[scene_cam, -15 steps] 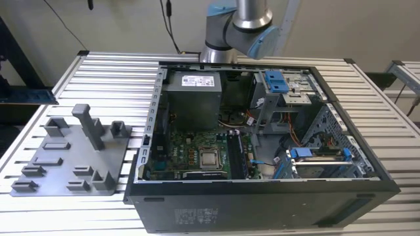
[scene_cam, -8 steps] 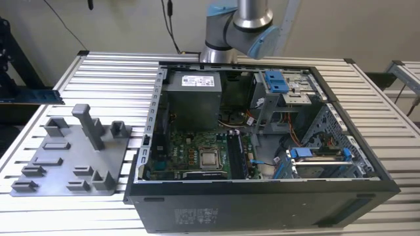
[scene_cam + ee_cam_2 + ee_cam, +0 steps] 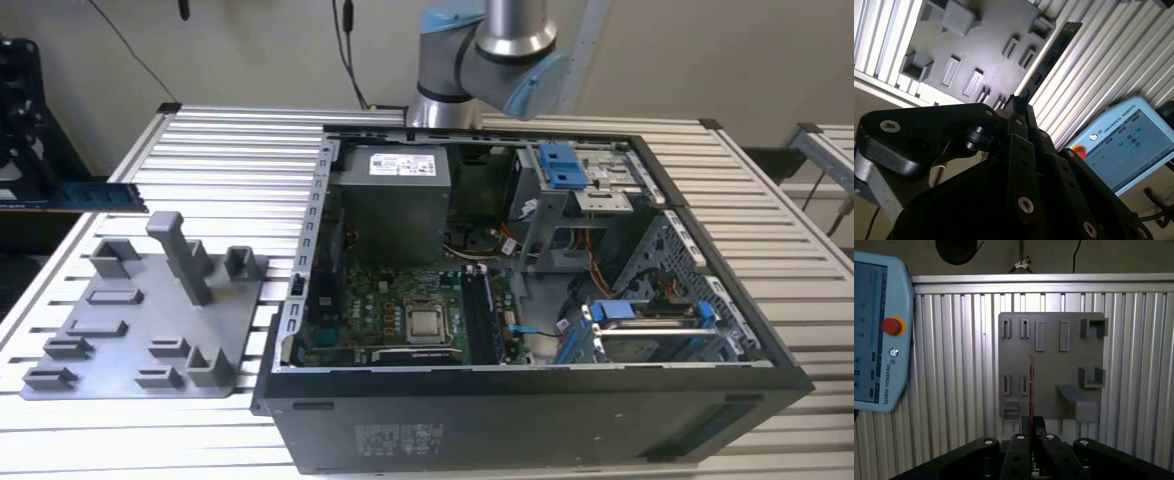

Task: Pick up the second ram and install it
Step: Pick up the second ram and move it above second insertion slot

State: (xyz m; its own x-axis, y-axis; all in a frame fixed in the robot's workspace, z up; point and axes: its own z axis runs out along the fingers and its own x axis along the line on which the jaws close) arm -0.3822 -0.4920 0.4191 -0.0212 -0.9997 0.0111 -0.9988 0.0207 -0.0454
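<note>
On the exterior view's left of the computer case [image 3: 534, 420], worktop [image 3: 240, 140] lies open beyond the fixture plate [image 3: 140, 320], whose tall post [image 3: 180, 255] and low blocks [image 3: 54, 378] stick up. Inside the case, drive cage [image 3: 587, 195] and cables [image 3: 487, 245] crowd the motherboard [image 3: 380, 300].

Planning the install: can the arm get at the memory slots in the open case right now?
Probably yes. The case lies with its open side up, and nothing covers the memory slots beside the processor socket. The gripper, jaws shut on the second ram, is outside the case.
</note>
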